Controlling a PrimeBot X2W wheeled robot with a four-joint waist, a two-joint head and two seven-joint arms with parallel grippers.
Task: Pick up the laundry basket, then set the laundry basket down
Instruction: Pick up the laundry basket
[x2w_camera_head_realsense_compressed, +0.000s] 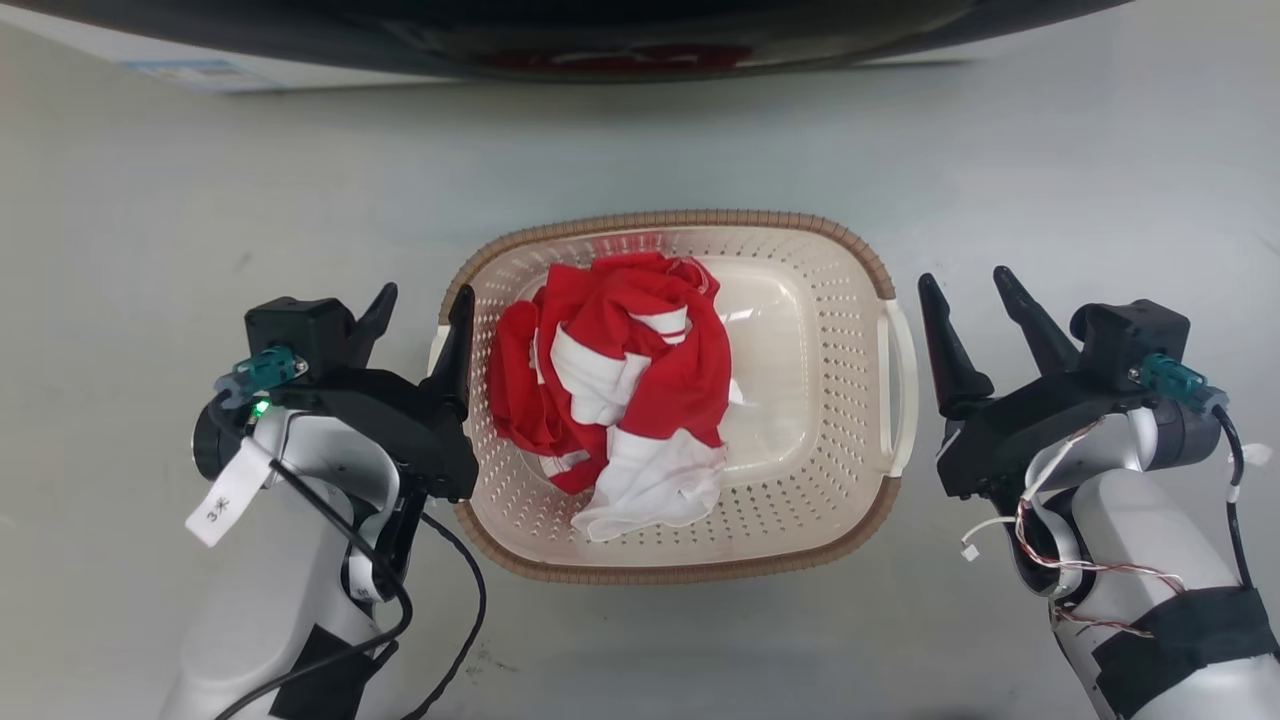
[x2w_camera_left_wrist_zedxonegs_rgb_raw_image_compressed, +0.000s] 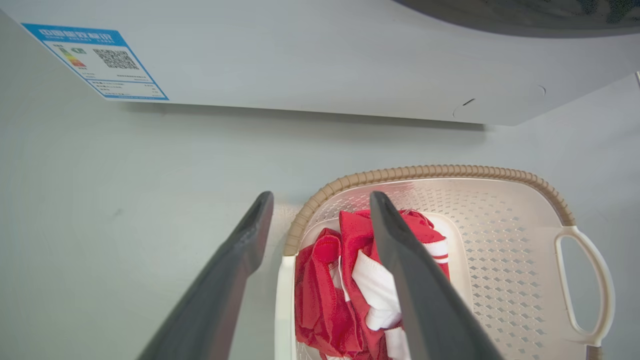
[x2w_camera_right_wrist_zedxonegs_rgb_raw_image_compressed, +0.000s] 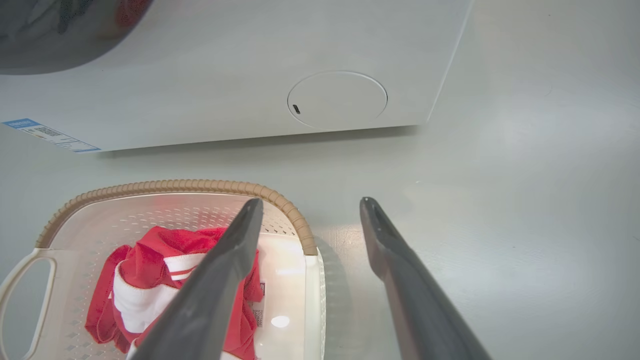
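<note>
Jaws on your left gripper (x2w_camera_head_realsense_compressed: 422, 312) are spread apart and hold nothing. In the left wrist view one long dark finger (x2w_camera_left_wrist_zedxonegs_rgb_raw_image_compressed: 225, 280) runs outside the cream, rounded-rectangular plastic laundry basket with perforated walls and a brown woven-look rim (x2w_camera_head_realsense_compressed: 680, 218). The other finger runs above its inside, and the basket's white left handle (x2w_camera_left_wrist_zedxonegs_rgb_raw_image_compressed: 284, 305) lies between them; you cannot tell whether either finger touches it. Your right gripper (x2w_camera_head_realsense_compressed: 962, 288) is also spread and empty. From the head camera it sits just beside the basket's white right handle (x2w_camera_head_realsense_compressed: 900, 390), apart from it. In the right wrist view that handle's edge appears between the two fingers. The basket sits upright on the pale grey floor (x2w_camera_head_realsense_compressed: 200, 220), between your two grippers. A crumpled red and white garment (x2w_camera_head_realsense_compressed: 620, 380) is heaped inside it, toward the left half. Beyond the basket stands the front of a white washer (x2w_camera_right_wrist_zedxonegs_rgb_raw_image_compressed: 225, 65), which carries a blue-edged label (x2w_camera_left_wrist_zedxonegs_rgb_raw_image_compressed: 95, 60) and a round cap (x2w_camera_right_wrist_zedxonegs_rgb_raw_image_compressed: 337, 99).
</note>
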